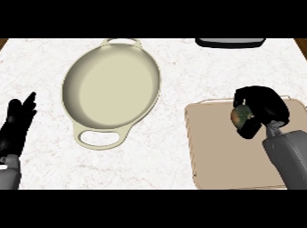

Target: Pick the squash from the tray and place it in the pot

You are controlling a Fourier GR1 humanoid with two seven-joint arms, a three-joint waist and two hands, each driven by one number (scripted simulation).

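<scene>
While the black right hand (264,107) curled round the dark green squash (240,116) above the flat tan tray (228,160), pickup appeared achieved. Transfer remained: the cream oval pot (113,84) lay well left of it, unfilled. The left hand (14,127) rested open.

Bright even light, soft shading inside pot (113,84), no glare

The pot (113,89) is looking pale cream, and the tray (224,151) is showing a soft tan. The counter (182,58) is looking white with thin grey marble lines. Both hands, left hand (14,127) and right hand (264,109), are showing black, and the squash (240,116) is showing dark green with brown.
</scene>
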